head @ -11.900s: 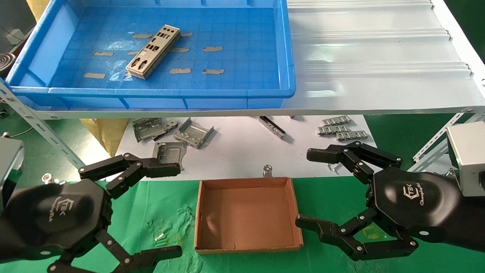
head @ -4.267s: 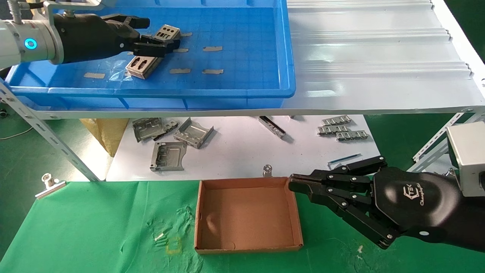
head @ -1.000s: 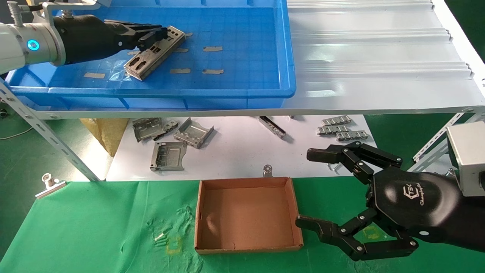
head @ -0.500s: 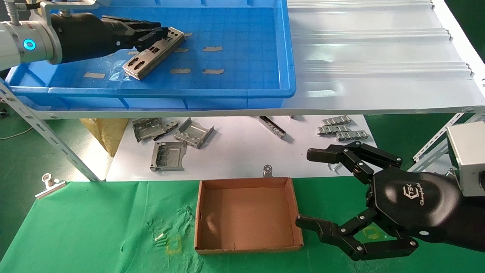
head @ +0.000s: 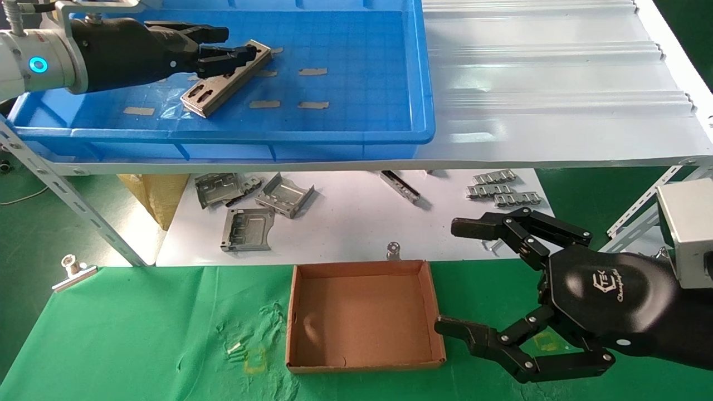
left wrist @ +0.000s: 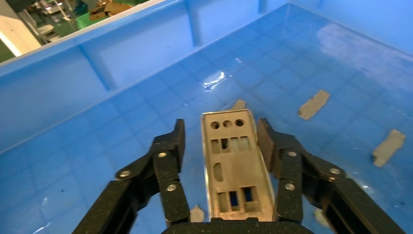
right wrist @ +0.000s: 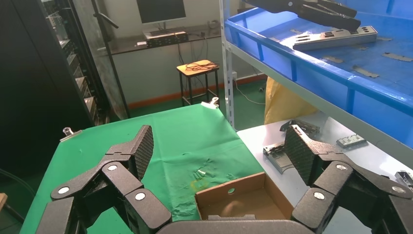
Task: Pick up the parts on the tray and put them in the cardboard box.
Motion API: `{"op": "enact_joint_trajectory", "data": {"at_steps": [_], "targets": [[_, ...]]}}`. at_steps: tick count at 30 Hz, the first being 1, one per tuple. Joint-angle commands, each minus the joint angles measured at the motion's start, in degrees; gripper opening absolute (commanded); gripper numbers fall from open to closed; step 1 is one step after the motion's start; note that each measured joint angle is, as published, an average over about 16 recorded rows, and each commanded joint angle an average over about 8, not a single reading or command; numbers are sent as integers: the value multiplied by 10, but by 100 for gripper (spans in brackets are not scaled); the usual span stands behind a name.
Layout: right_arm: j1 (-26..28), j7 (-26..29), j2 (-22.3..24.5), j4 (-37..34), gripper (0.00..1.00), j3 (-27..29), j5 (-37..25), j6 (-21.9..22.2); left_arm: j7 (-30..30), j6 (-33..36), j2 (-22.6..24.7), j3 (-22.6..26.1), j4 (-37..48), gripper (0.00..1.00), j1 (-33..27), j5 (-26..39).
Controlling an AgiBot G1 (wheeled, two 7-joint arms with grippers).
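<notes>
One part, a long silver-grey plate point(head: 223, 82) with punched cutouts, lies slantwise in the blue tray point(head: 362, 67) on the upper shelf. My left gripper point(head: 231, 43) is open over its far end. In the left wrist view the plate point(left wrist: 234, 161) runs between the fingers of this gripper point(left wrist: 221, 127); one pad point(left wrist: 265, 139) is close to its edge and the other stands apart. The cardboard box point(head: 361, 268) sits empty on the green cloth. My right gripper point(head: 448, 275) hangs open beside the box's right wall, holding nothing.
Bent grey brackets point(head: 250, 200) and ridged chain-like strips point(head: 501, 192) lie on the white lower shelf behind the box. A metal clip point(head: 72, 270) sits at the cloth's left corner. Slanted shelf braces point(head: 67, 195) stand at the left. The white upper shelf point(head: 557, 83) extends right of the tray.
My left arm has travelled from the front into the tray. In the last half second its fingers spread apart around the plate's far end. The right gripper stayed open and still.
</notes>
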Motion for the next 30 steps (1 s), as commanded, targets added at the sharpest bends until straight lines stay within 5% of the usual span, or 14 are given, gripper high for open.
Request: {"op": "enact_joint_trajectory", "data": {"at_steps": [1, 6, 9, 14, 16, 30], "targets": [[0, 0, 0, 0, 100, 0, 0, 0, 0, 8, -1, 0, 0, 100, -1, 0], [0, 0, 0, 0, 100, 0, 0, 0, -4, 10, 0, 3, 5, 97, -2, 4], [0, 0, 0, 0, 100, 0, 0, 0, -9, 7, 1, 5, 9, 71, -3, 8], [0, 0, 0, 0, 100, 0, 0, 0, -18, 7, 3, 8, 12, 12, -5, 11], [0, 0, 0, 0, 100, 0, 0, 0, -21, 8, 3, 8, 13, 2, -5, 12], [0, 0, 0, 0, 100, 0, 0, 0, -26, 5, 3, 7, 10, 0, 1, 10]]}}
